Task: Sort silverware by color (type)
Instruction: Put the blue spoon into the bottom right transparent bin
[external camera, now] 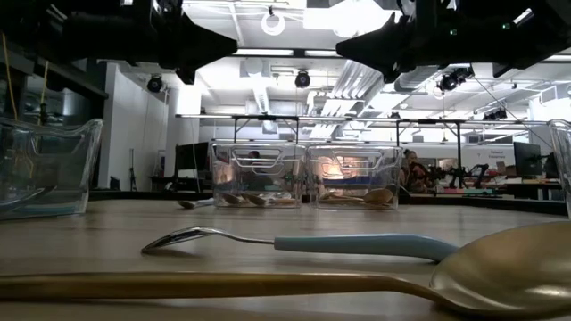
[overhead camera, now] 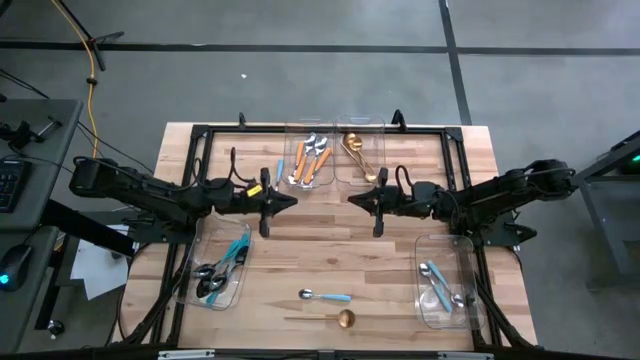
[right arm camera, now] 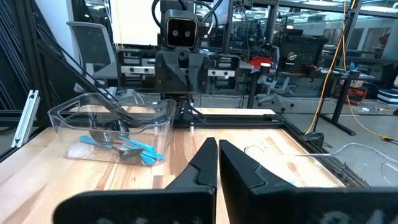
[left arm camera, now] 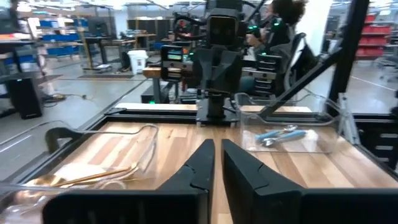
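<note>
A silver spoon with a light-blue handle [overhead camera: 325, 296] [external camera: 294, 241] and an all-gold spoon [overhead camera: 345, 318] [external camera: 500, 267] lie flat on the table near its front edge. Other silverware lies in clear bins, except one more light-blue-handled piece on the table just left of the far bins. My left gripper [overhead camera: 293, 201] [left arm camera: 218, 146] and my right gripper [overhead camera: 352, 199] [right arm camera: 217, 146] hover level above the table's middle, tips facing each other across a small gap. Both are shut and hold nothing.
Two bins stand at the far middle, one with orange-handled spoons [overhead camera: 310, 160], one with gold pieces [overhead camera: 360, 155]. A near-left bin [overhead camera: 220, 272] [right arm camera: 118, 140] holds dark-headed, blue-handled pieces. A near-right bin [overhead camera: 443, 283] [left arm camera: 280, 134] holds light-blue-handled ones. A black frame [overhead camera: 200, 132] runs along the table's edges.
</note>
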Robot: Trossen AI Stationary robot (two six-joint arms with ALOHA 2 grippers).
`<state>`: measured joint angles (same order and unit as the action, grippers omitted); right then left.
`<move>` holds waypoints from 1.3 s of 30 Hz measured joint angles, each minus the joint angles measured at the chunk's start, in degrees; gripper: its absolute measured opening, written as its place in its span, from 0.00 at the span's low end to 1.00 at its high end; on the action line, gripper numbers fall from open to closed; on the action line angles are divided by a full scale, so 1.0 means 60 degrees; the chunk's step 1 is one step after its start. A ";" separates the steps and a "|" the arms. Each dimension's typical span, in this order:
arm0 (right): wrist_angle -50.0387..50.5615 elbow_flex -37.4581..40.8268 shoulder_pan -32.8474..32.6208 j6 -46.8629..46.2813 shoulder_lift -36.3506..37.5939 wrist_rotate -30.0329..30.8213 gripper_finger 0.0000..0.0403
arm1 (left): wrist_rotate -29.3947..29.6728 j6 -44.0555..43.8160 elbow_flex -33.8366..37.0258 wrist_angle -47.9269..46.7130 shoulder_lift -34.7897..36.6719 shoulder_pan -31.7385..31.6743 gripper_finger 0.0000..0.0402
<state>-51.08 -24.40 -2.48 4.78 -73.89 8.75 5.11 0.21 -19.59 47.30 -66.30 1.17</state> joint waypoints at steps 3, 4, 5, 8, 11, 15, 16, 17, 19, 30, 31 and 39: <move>0.0056 0.0004 0.0000 -0.0002 0.0000 0.0000 0.00 | 0.0335 0.0000 0.0000 -0.0203 0.0000 0.0004 0.10; 0.0052 0.0004 0.0000 0.0000 0.0000 0.0000 0.00 | 0.0471 0.0000 0.0004 -0.0236 -0.0004 0.0004 0.13; 0.0054 0.0004 0.0000 0.0000 0.0000 0.0000 0.00 | 0.0578 0.0000 0.0004 -0.0252 -0.0004 0.0004 0.15; 0.0070 0.0004 0.0000 0.0011 0.0000 0.0000 0.00 | 0.0770 -0.0028 0.0004 -0.0344 -0.0004 0.0004 0.22; 0.0112 0.0004 0.0000 0.0015 0.0000 0.0000 0.00 | 0.0828 -0.0098 0.0004 -0.0353 -0.0004 0.0004 0.29; 0.0113 0.0004 0.0000 0.0018 0.0000 0.0000 0.00 | 0.0848 -0.0098 0.0004 -0.0359 -0.0004 0.0004 0.34; 0.0113 0.0004 0.0000 0.0018 0.0000 0.0000 0.00 | 0.0848 -0.0100 0.0004 -0.0359 -0.0004 0.0004 0.35; 0.0113 0.0004 0.0000 0.0020 0.0000 0.0000 0.00 | 0.0848 -0.0107 0.0004 -0.0359 -0.0004 0.0004 0.35; 0.0114 0.0004 0.0000 0.0019 0.0000 0.0000 0.00 | 0.0863 -0.0225 0.0004 -0.0447 -0.0004 0.0004 0.35; 0.0180 0.0004 0.0000 -0.0044 0.0000 0.0000 0.00 | 0.3233 -0.3505 -0.0442 -0.4757 -0.0004 -0.0914 0.35; 0.0180 0.0004 0.0000 -0.0044 0.0000 0.0000 0.00 | 0.2906 -0.3858 -0.0615 -0.5501 -0.0004 -0.1094 0.35; 0.0331 0.0004 0.0076 -0.0138 0.0000 -0.0004 0.00 | 0.2000 -0.5565 -0.1129 -0.9281 -0.0052 -0.1670 0.35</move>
<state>-49.09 -24.38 -2.02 3.95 -73.89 8.73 17.11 -33.18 -26.37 -8.39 -66.62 -8.85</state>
